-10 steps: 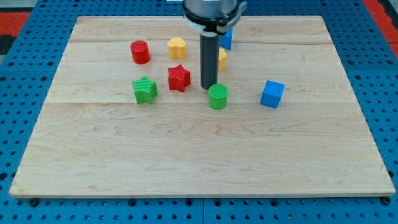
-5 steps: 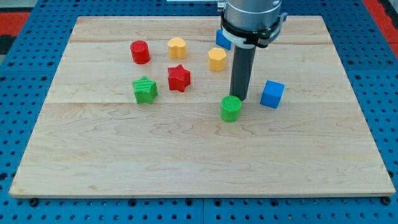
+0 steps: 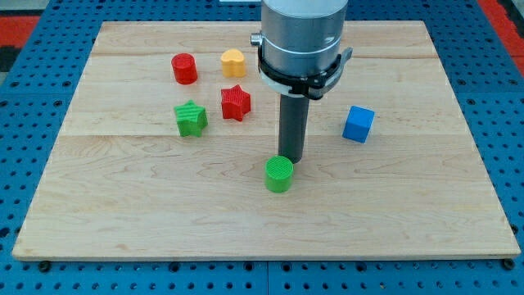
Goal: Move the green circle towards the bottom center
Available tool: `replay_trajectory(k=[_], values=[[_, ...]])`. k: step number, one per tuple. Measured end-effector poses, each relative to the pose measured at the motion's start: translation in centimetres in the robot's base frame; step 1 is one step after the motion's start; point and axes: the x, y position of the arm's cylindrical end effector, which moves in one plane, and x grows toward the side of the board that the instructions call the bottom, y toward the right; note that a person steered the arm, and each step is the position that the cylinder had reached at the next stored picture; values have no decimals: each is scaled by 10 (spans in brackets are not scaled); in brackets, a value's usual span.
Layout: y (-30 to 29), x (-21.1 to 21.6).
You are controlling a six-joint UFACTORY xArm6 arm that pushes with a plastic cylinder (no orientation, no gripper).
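My tip [image 3: 291,160], a bare rod with no claw, touches the green circle [image 3: 279,174] from behind, near the table's centre.

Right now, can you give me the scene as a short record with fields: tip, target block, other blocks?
tip: my tip sits just above the green circle, at its top-right edge
target: green circle, near board centre
left group: red cylinder, yellow block, red star, green block
right: blue cube
surface: wooden board
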Motion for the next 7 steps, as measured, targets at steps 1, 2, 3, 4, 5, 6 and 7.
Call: replay_trajectory(k=[1, 2, 3, 4, 5, 6, 7], values=[[26, 1], [26, 16], [4, 25], [-16, 27], [-16, 28], [10, 25], [19, 1]])
